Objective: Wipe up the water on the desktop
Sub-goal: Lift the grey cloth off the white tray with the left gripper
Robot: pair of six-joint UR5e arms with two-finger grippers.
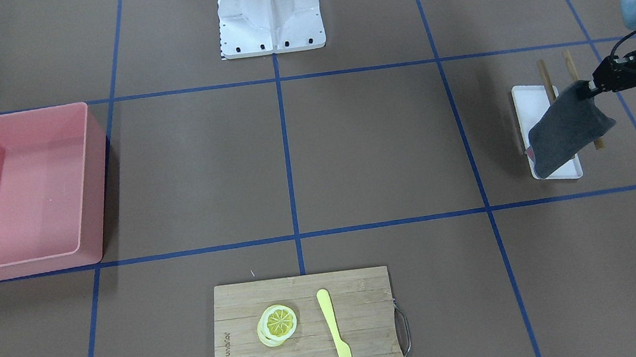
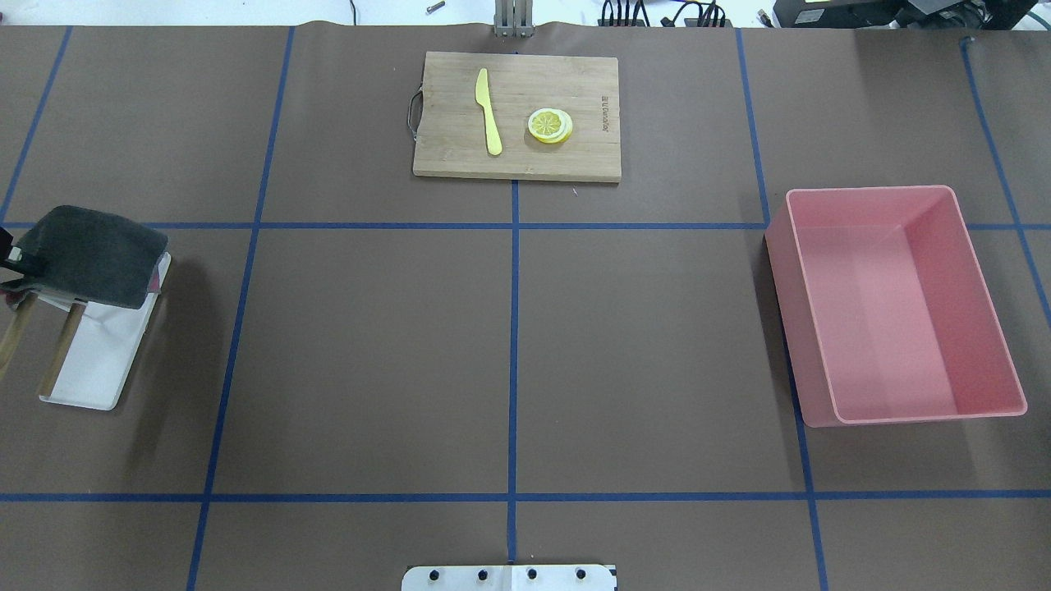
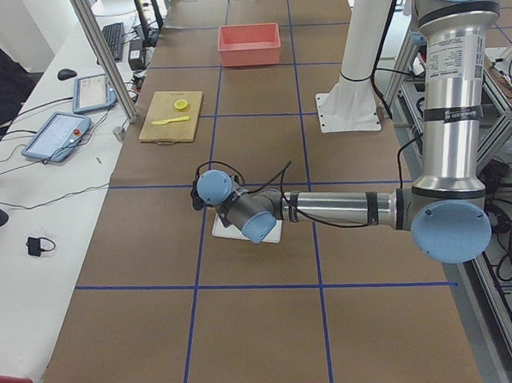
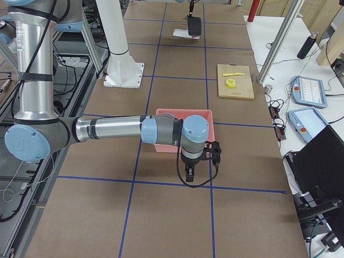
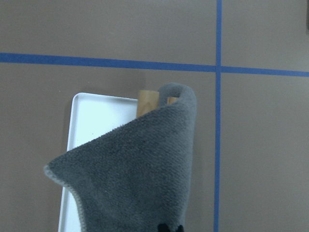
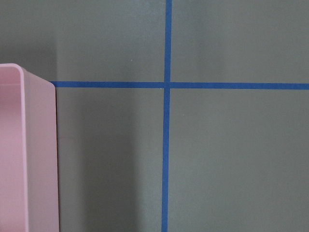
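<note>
The brown desktop (image 2: 369,345) carries a grid of blue tape lines; I can make out no water on it. My left gripper (image 1: 588,89) is shut on the edge of a dark grey cloth (image 1: 570,129), which hangs from it over a white tray (image 1: 563,171) at the table's left end. The cloth also shows in the overhead view (image 2: 86,254) and the left wrist view (image 5: 140,174). Two wooden sticks (image 2: 61,357) lie across the tray. My right gripper (image 4: 189,173) shows only in the exterior right view, beside the pink bin; I cannot tell whether it is open or shut.
A pink bin (image 2: 895,304) stands on the right side. A bamboo cutting board (image 2: 517,115) at the far edge holds a yellow knife (image 2: 488,111) and lemon slices (image 2: 550,125). The white robot base (image 1: 269,13) stands at the near middle.
</note>
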